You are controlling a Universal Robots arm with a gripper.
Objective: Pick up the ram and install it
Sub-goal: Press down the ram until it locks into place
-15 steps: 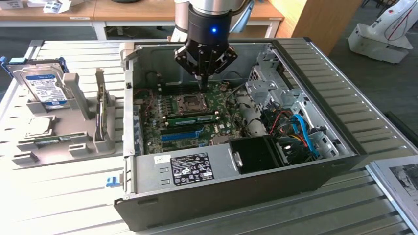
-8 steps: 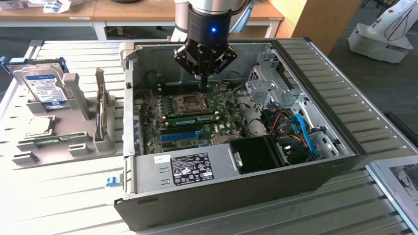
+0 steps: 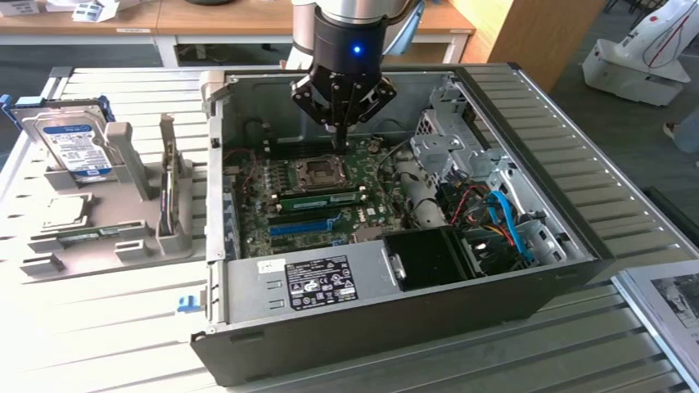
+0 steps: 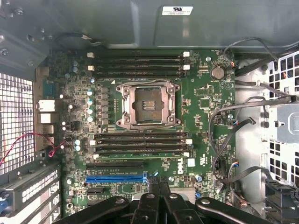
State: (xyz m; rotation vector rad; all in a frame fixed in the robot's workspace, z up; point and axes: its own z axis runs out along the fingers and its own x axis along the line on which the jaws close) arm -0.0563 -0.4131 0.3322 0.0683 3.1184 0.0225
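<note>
The gripper [image 3: 340, 137] hangs over the open computer case [image 3: 568, 246], above the motherboard [image 4: 154, 116] near the bare processor socket [image 3: 319, 172]. Its fingers are brought together and carry nothing.

Another ram [image 3: 323, 199] lies seated in a slot just nearer than the socket in the exterior view, a green stick lying level with the board. In the wrist view the same stick appears as a thin green edge in the slot bank [image 4: 140, 154] on the blue-slot side of the socket (whether the end latches are fully snapped cannot be told).

The blue slot [image 4: 117, 178] is bare, as are the slots [image 4: 138, 63] on the far side of the socket.

On the exterior view's left a grey stand [image 3: 104, 237] holds a hard drive [image 3: 71, 147] and another upright card [image 3: 167, 176], both well apart from the gripper.

Judgement: pick-up not yet done; the ram to install still lies in the grey stand
</note>
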